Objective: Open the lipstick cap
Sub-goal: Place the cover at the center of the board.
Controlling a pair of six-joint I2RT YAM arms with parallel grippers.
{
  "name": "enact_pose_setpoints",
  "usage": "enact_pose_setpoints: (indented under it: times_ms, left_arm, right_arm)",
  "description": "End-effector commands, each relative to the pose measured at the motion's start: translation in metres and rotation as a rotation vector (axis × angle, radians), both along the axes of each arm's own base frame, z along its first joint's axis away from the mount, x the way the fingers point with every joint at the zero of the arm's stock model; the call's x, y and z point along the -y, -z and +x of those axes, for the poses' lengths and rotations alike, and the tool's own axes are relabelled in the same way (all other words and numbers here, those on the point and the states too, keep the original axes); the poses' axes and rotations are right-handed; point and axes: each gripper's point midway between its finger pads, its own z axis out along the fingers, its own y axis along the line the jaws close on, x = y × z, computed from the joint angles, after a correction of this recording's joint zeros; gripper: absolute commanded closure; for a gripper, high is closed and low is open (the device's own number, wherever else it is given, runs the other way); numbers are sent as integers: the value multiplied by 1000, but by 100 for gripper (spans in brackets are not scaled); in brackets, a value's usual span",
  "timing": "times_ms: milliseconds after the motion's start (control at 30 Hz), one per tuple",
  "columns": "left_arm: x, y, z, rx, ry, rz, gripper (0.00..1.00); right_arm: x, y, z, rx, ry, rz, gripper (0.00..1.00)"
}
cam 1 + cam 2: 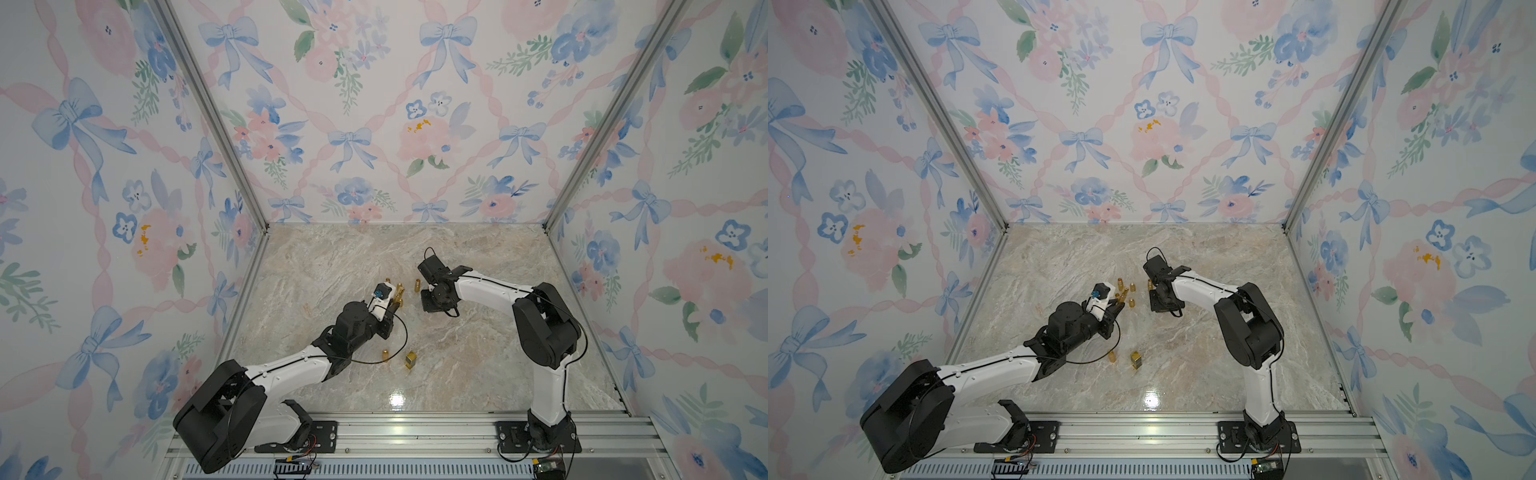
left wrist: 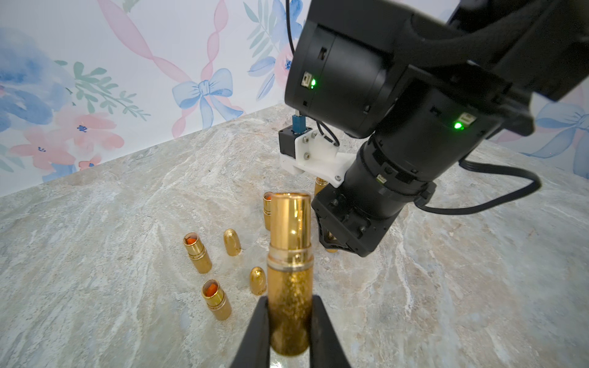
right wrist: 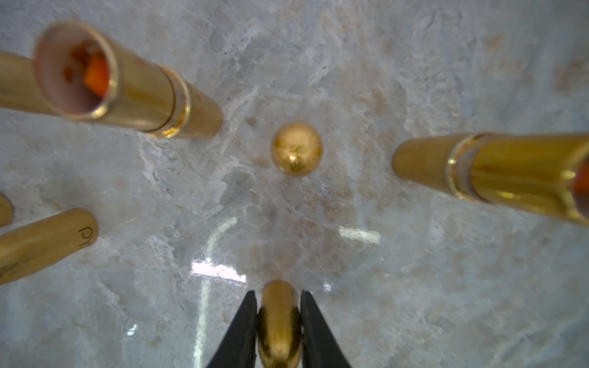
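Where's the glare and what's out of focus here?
In both top views: white glare patch on the table near the front. Left wrist view: lipstick blurs toward the left gripper. Right wrist view: cap at the right gripper is soft; reflected light streaks beside it.

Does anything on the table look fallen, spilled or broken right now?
Nothing stands out. The open lipsticks and loose caps stand upright on the table, none tipped, nothing spilled. Only the square gold case differs in shape from the round ones.
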Motion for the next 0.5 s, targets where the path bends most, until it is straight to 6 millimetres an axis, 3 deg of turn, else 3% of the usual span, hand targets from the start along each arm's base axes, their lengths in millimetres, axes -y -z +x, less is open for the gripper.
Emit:
enact_pose_setpoints:
  times_ms: [0, 200, 467]
  left_arm:
    - [-2, 0, 0, -6, -4, -24, 100]
    - [-3, 2, 0, -10, -6, -23, 100]
    - [-3, 0, -1, -2, 0, -26, 100]
  right_arm:
    - [-3, -6, 3, 9, -4, -11, 67]
    - [-6, -25, 1, 1, -11, 17, 50]
    - [5, -67, -19, -35, -2, 115, 40]
